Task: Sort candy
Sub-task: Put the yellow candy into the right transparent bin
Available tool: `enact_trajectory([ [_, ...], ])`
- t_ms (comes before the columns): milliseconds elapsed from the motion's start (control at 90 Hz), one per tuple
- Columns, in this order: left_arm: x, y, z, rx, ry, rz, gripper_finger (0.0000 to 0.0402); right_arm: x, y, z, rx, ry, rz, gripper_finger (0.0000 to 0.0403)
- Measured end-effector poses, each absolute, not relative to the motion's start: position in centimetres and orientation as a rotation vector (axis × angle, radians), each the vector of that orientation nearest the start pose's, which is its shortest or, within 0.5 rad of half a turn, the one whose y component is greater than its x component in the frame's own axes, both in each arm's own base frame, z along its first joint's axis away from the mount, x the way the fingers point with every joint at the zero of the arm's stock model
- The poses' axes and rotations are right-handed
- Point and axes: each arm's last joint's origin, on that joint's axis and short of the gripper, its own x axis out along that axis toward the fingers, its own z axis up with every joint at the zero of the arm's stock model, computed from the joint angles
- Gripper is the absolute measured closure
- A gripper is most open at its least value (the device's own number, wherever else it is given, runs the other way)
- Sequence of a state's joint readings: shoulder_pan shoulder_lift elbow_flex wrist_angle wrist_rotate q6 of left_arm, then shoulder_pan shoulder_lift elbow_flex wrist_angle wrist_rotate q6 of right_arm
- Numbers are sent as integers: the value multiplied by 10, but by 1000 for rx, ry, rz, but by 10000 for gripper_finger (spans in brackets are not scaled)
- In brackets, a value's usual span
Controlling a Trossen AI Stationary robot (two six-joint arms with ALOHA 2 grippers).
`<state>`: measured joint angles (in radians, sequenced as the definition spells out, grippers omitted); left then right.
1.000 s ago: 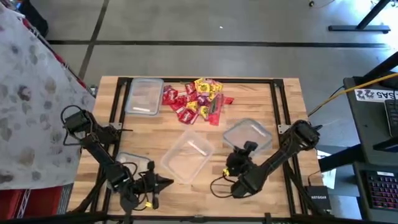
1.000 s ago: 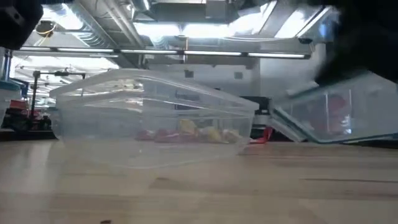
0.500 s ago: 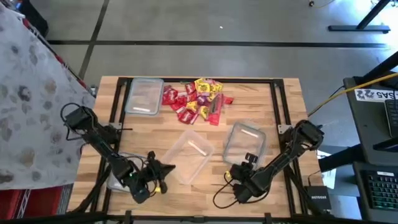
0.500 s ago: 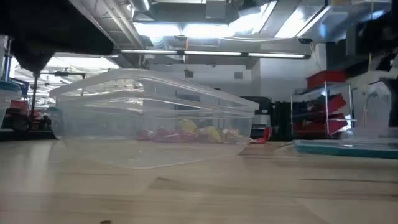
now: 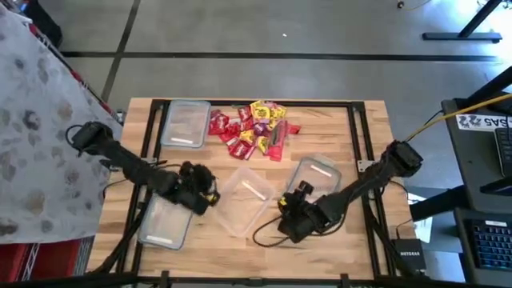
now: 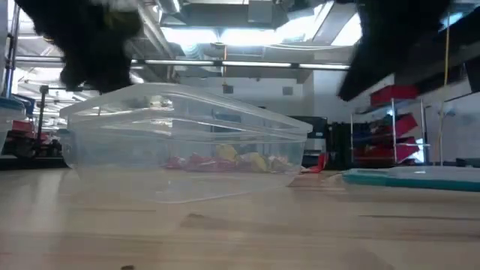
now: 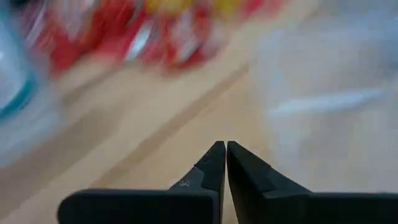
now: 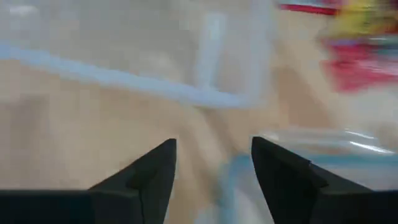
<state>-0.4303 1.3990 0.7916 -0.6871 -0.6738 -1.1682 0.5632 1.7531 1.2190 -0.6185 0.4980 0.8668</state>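
Note:
The candy [image 5: 254, 128] lies in a loose pile of red, pink and yellow wrapped pieces on the table's far middle; it also shows blurred in the left wrist view [image 7: 155, 31] and the right wrist view [image 8: 360, 56]. My left gripper [image 5: 210, 189] hovers shut, left of the middle clear tub [image 5: 244, 196], with nothing between its fingers [image 7: 225, 149]. My right gripper [image 5: 284, 206] stands open on that tub's near right side, beside the right clear tub [image 5: 314, 180], and is empty [image 8: 211, 149]. In the low view both arms show only as dark blurs.
Another clear tub [image 5: 186, 122] stands at the far left beside the candy, and one [image 5: 166, 220] lies near the left front edge. The middle tub [image 6: 187, 150] fills the low view, with a flat teal-edged tub [image 6: 412, 178] to its right. Black frame rails run along the table's sides.
My left gripper has risen from the near edge and gone toward the far edge and right, up to the middle tub. The right tub, tilted up a second ago, now lies flat. My right gripper drew back toward the near edge, then came up left toward the middle tub.

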Motion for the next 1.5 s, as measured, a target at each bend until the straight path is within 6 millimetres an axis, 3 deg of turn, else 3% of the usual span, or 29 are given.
enact_trajectory([
  [111, 223, -79, 172, -427, 943, 666, 402, 315, 182, 213, 321, 832, -192, 205],
  [222, 234, -86, 163, -486, 930, 483, 402, 317, 186, 207, 319, 863, -127, 205],
  [511, 255, -101, 153, -559, 793, 346, 402, 324, 141, 171, 239, 1089, -375, 205],
  [767, 256, -99, 151, -481, 728, 431, 402, 312, 114, 189, 136, 1100, -582, 205],
  [1178, 258, -88, 154, -425, 724, 448, 402, 314, 131, 199, 133, 943, -571, 205],
  [1344, 245, -79, 167, -395, 704, 553, 402, 316, 133, 200, 150, 916, -567, 205],
  [1500, 229, -74, 191, -331, 725, 469, 402, 318, 133, 201, 158, 891, -569, 205],
])
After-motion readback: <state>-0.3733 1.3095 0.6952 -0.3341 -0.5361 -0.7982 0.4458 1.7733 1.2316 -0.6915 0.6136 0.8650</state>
